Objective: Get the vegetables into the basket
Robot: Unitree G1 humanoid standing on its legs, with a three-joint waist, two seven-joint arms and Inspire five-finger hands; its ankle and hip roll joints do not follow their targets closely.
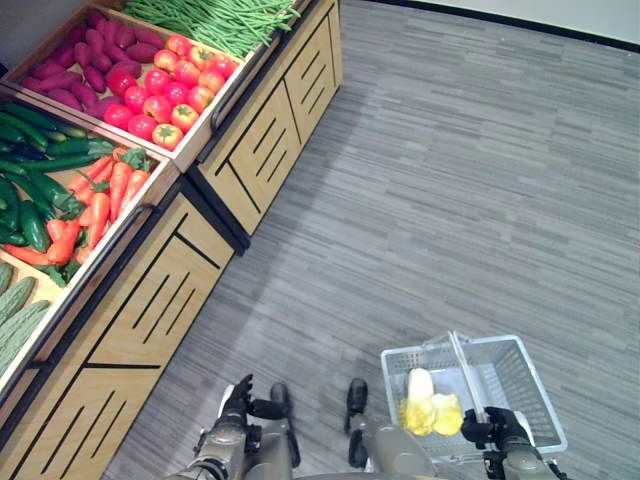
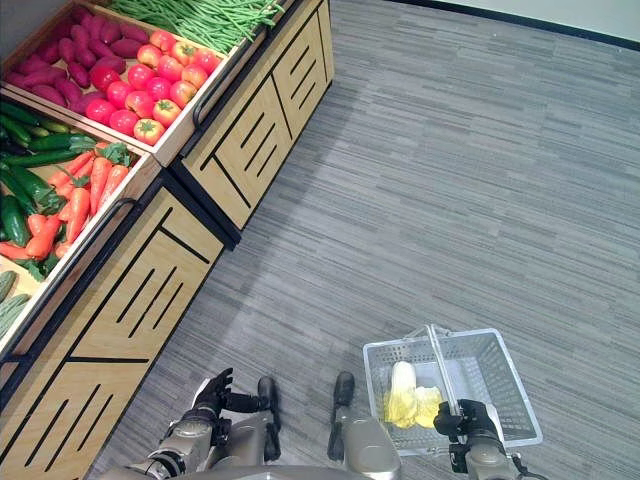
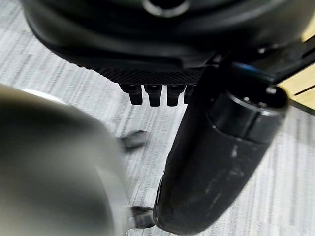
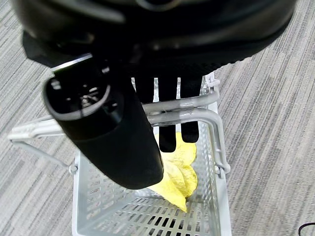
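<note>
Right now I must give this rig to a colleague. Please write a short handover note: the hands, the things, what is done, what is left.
Right hand: fingers curled round the handle of the grey basket, carrying it beside the robot.
Left hand: holds nothing, fingers relaxed, low beside the display stand.
Done: one yellow-white cabbage lies in the basket.
Left: the carrots, cucumbers, tomatoes and green beans lie in the stand's bins. Next is probably picking from the nearest bin.
</note>
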